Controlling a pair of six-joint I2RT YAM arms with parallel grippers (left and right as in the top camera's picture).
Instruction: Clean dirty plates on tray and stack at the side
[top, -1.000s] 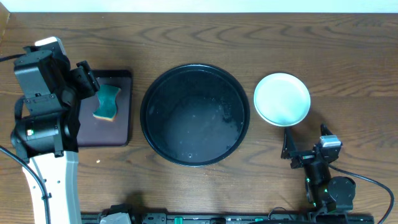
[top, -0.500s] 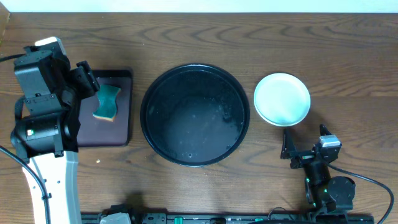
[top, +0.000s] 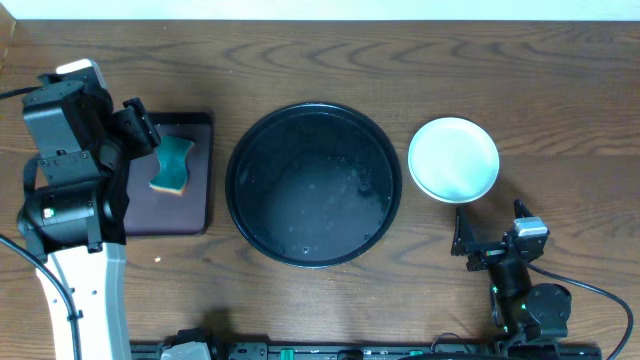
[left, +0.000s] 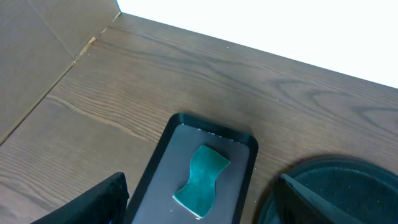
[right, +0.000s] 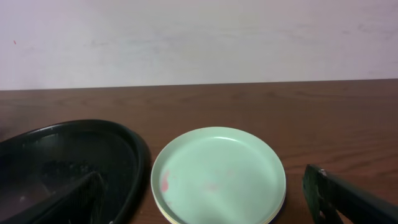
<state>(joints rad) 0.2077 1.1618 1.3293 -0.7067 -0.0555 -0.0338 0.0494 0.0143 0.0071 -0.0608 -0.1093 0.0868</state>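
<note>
The round black tray (top: 313, 250) sits mid-table with only water droplets on it; its rim also shows in the right wrist view (right: 140, 155). To its right the plates (top: 453, 159) are stacked on the wood. The top one is pale mint (right: 230, 168) with a faint reddish smear, and a pale yellow rim (right: 186, 219) peeks out under it. My right gripper (top: 492, 228) is just on the near side of the stack. It is open and its fingers (right: 336, 196) point toward the plates without touching. My left gripper (top: 135, 128) hovers open over the sponge.
A teal sponge (top: 172, 165) lies on a small maroon rectangular tray (top: 190, 215) left of the black tray, also seen from the left wrist (left: 202, 180). A cardboard wall (left: 37, 50) stands at the far left. Bare wooden tabletop surrounds everything.
</note>
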